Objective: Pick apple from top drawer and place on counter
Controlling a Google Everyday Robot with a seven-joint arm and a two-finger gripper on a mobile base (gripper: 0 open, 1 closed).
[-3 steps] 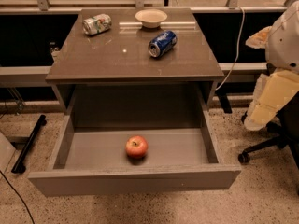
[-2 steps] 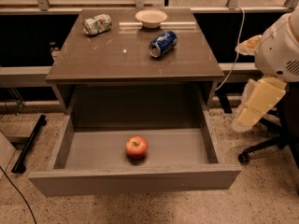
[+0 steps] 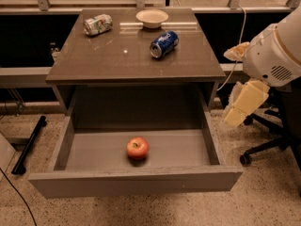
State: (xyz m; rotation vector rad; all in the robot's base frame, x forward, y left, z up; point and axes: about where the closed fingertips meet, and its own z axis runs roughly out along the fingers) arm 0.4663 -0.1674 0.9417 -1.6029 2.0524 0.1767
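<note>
The apple (image 3: 137, 148), red with a yellowish patch, lies on the grey floor of the open top drawer (image 3: 70, 142), slightly left of the middle and near the front panel. The counter (image 3: 108, 58) is the glossy grey-brown top above the drawer. My gripper (image 3: 239, 111) hangs at the right on the white arm (image 3: 275, 51), outside the drawer's right wall and above floor level. It is well to the right of the apple and holds nothing that I can see.
On the counter lie a blue soda can (image 3: 164, 43) on its side, a crushed silver can (image 3: 98, 24) at the back left and a pale bowl (image 3: 152, 17) at the back. An office chair base (image 3: 263, 145) stands on the floor at the right.
The arm and gripper have moved left, closer to the drawer's right side. The apple and the things on the counter have not moved.
</note>
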